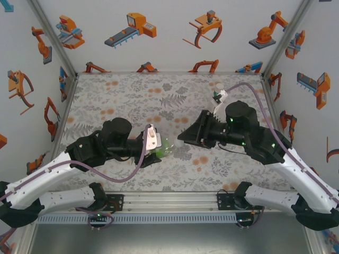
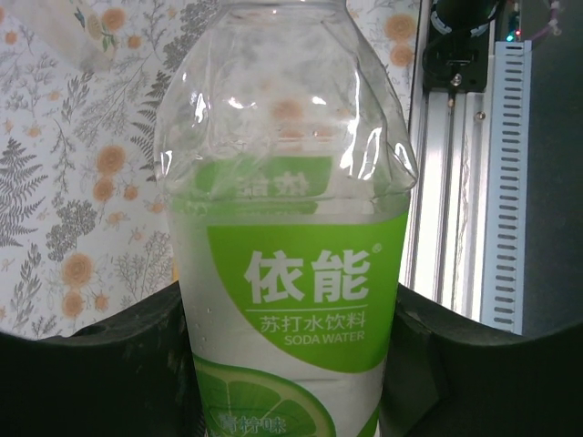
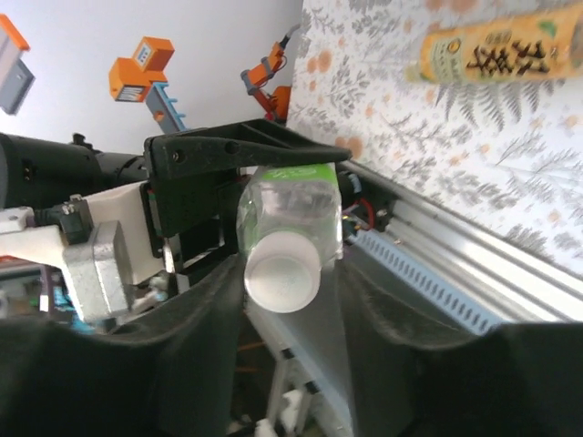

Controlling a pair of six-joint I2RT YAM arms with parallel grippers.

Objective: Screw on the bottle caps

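Note:
A clear bottle (image 2: 287, 137) with a green and white soda-water label is held on its side above the mat, and my left gripper (image 2: 287, 364) is shut on its body. From above it shows as a green patch (image 1: 168, 148) between the two grippers. A whitish cap (image 3: 282, 278) sits on the bottle's neck (image 3: 291, 196), facing the right wrist camera. My right gripper (image 3: 291, 282) stands open around that cap, with the cap close to the left finger and a gap on the other side. From above this gripper (image 1: 183, 136) points at the bottle's mouth. An amber bottle with a yellow label (image 3: 492, 55) lies on the floral mat.
The floral mat (image 1: 132, 95) is boxed in by white walls with orange robot stickers. An aluminium rail (image 1: 169, 203) runs along the near edge, well in front of the held bottle. A small pale round object (image 1: 218, 84) lies at the back right behind the right wrist.

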